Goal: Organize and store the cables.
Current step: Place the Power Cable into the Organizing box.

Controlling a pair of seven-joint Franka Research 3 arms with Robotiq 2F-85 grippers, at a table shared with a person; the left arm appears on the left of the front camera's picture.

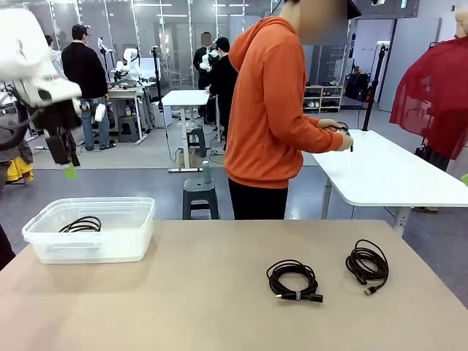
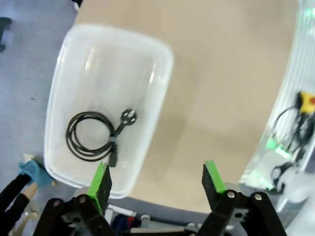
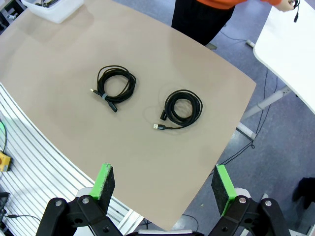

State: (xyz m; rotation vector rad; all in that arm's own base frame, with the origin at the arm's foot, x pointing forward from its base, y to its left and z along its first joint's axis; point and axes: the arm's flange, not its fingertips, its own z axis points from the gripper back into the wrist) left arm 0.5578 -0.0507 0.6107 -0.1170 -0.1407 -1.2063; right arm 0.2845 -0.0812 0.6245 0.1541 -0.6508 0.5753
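**A:** Whereabouts of the unstored thin black coiled cables were asked.

**B:** Two were seen on the right half of the beige tabletop (image 1: pixel 183 292): the tied coil (image 3: pixel 104 96) and the bare coil (image 3: pixel 197 108), both nearly round. They lay well below the right end effector (image 3: pixel 165 179), which was spread and empty. That arm was judged nearer.

**A:** And the left?

**B:** The left end effector (image 2: pixel 156 172), spread too, was poised above the clear plastic bin (image 1: pixel 44 245), where one cable (image 2: pixel 114 142) was stored.

Tan table (image 1: pixel 183 314) with three things on it.
Clear tub (image 1: pixel 110 247) at the left end; coiled black cable (image 1: pixel 294 280) and second cable (image 1: pixel 367 265) near each other at right.
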